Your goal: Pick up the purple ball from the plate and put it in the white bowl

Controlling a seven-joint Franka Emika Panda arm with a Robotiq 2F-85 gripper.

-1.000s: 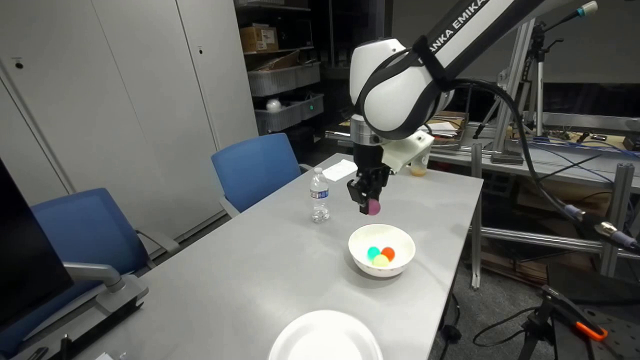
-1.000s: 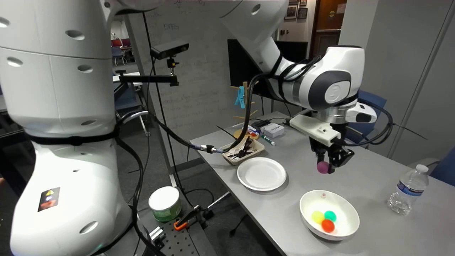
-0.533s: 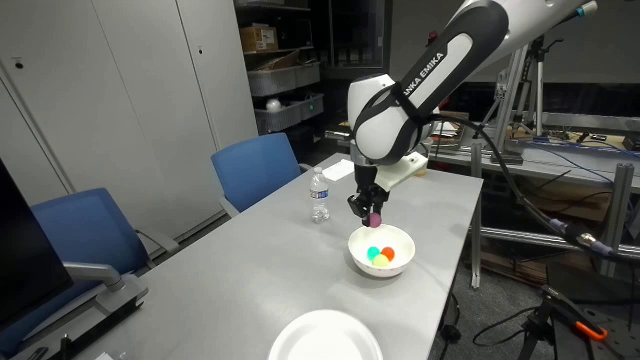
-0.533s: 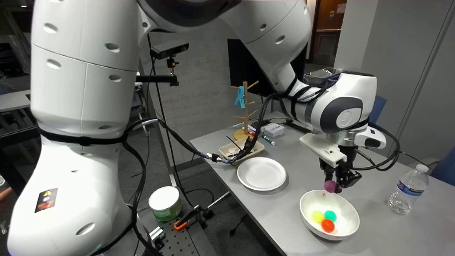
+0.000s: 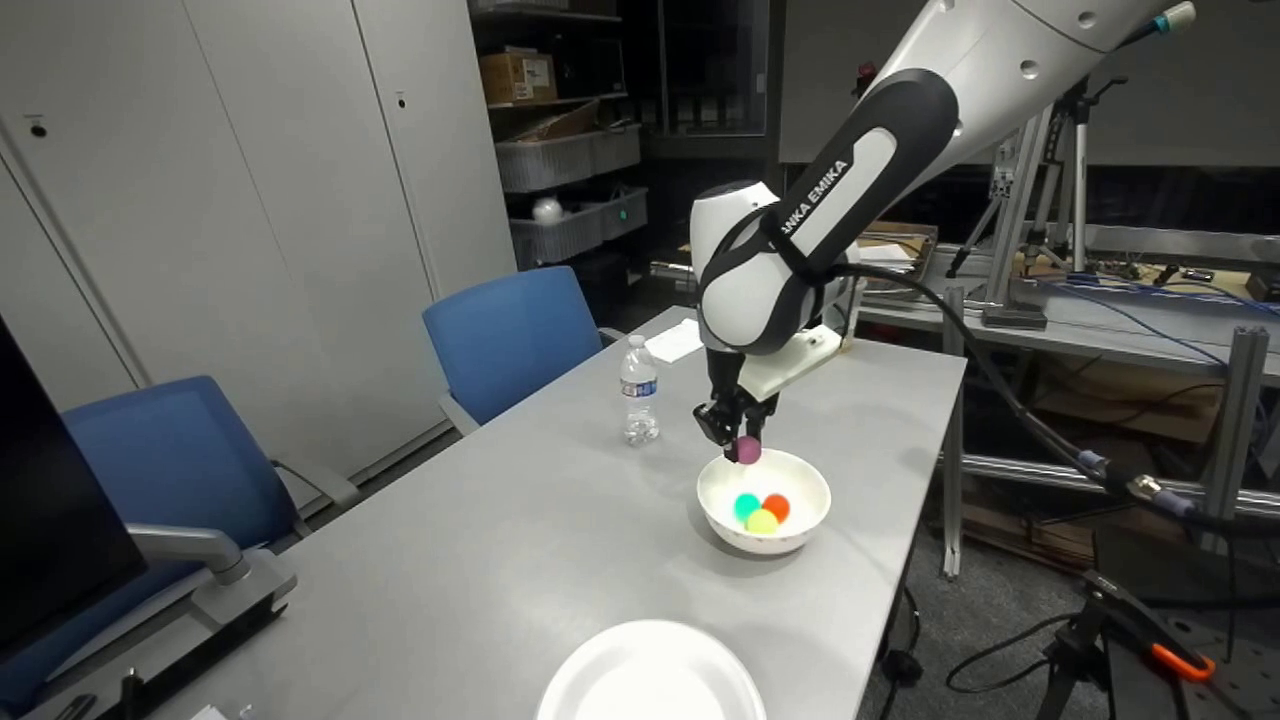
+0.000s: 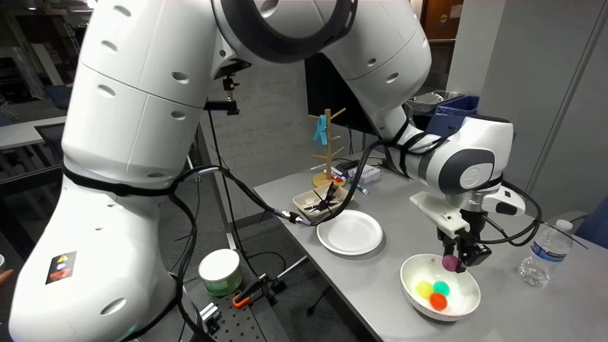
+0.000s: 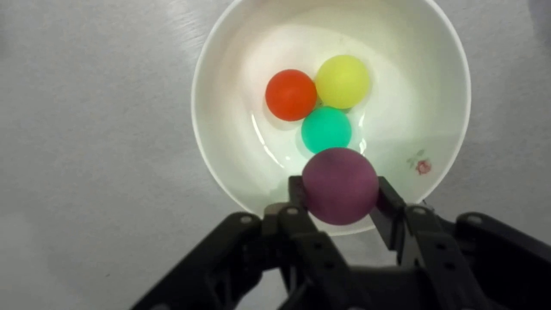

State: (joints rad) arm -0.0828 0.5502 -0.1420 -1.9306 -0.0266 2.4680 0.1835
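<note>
The purple ball (image 7: 340, 186) is pinched between the two black fingertips of my gripper (image 6: 455, 265). It also shows in both exterior views (image 5: 748, 450) (image 6: 449, 262). In the wrist view the ball overlaps the inside of the white bowl (image 7: 409, 86), near its lower rim. In both exterior views the gripper and ball are at the far edge of the bowl (image 5: 718, 505) (image 6: 412, 281), at about rim height or slightly above. Red (image 7: 291, 94), yellow (image 7: 343, 82) and green (image 7: 326, 129) balls lie together in the bowl. The flat white plate (image 6: 349, 232) holds nothing.
A water bottle (image 5: 638, 390) (image 6: 545, 256) stands on the table beside the gripper. A tray of utensils (image 6: 304, 204), a wooden stand (image 6: 327, 152), markers and a small white box (image 6: 369, 174) stand beyond the plate. A table edge runs close to the bowl.
My gripper has come down with the purple ball in it, from well above and behind the bowl to its far rim. The bowl, its balls and the plate have not moved.
</note>
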